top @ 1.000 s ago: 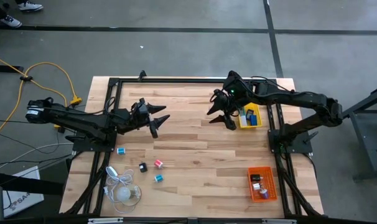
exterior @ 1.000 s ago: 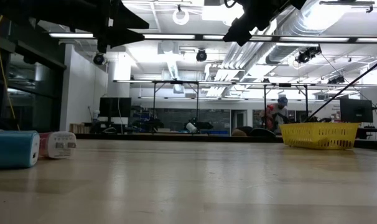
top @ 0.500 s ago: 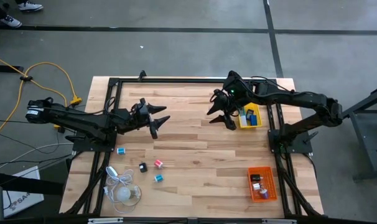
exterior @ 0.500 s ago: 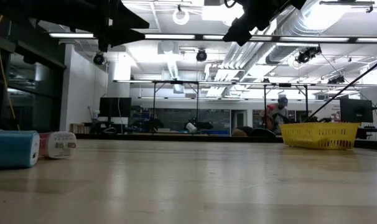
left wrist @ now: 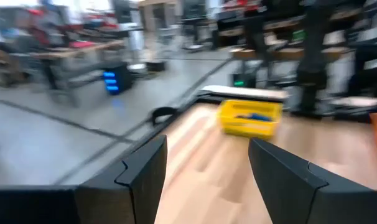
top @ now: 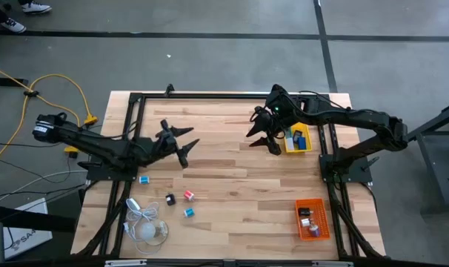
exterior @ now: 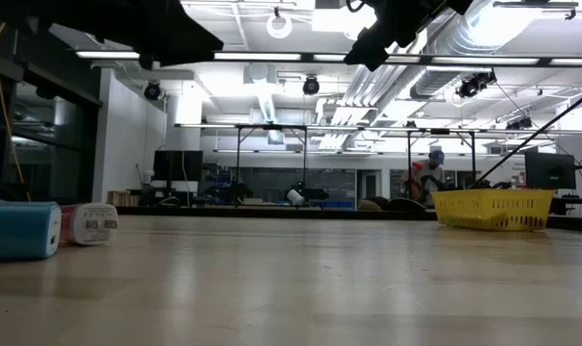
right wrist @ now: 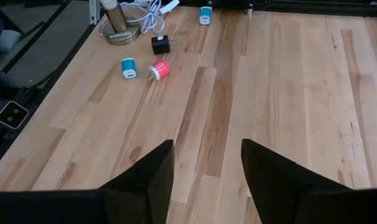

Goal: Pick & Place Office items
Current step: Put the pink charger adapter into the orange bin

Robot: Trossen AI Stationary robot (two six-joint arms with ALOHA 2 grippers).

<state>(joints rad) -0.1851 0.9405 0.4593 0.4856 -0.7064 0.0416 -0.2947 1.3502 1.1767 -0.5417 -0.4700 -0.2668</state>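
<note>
Bare wood table (top: 224,178) separates open left claw (top: 184,141), right claw (top: 263,133).

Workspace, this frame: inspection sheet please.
Surface: wooden table, bare in the middle.
Job's things: blue piece, black piece, pink-red piece, teal piece loose on the wood; others sit in yellow tray and orange tray.
Clutter: white bulb-like thing by the near edge.
Grippers: left gripper and right gripper both open, empty, above the table.
Cables: coiled white cord; yellow cable on the floor.
Surroundings: person far behind, shoes on the floor.
</note>
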